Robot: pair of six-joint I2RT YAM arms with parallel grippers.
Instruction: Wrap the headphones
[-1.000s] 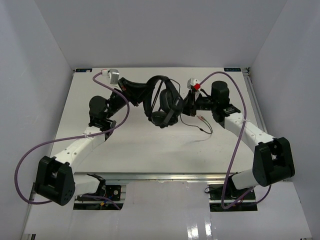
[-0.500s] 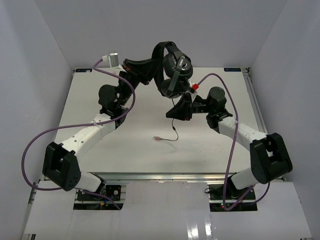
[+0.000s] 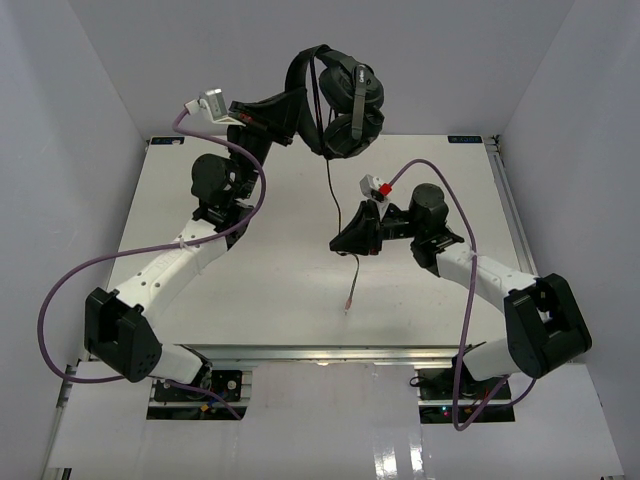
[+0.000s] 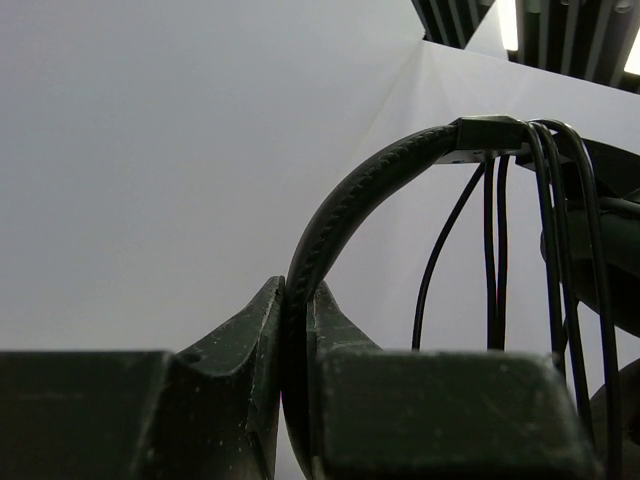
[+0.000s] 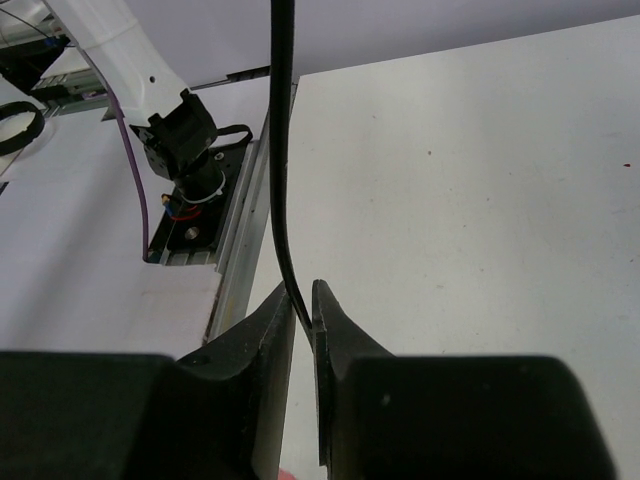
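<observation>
A flat white table [image 3: 250, 290] lies below me, with pale walls on three sides. My left gripper [image 4: 297, 300] is clamped tight on the padded headband [image 4: 350, 200] of the black over-ear headphones [image 3: 345, 100]. It holds them high above the table's far edge, with cord looped over the band. My right gripper [image 5: 303, 300] is nearly closed and pinches the thin black cable [image 3: 333, 190] lower down. The pinkish plug end [image 3: 349, 298] hangs beneath; I cannot tell whether it touches the table.
</observation>
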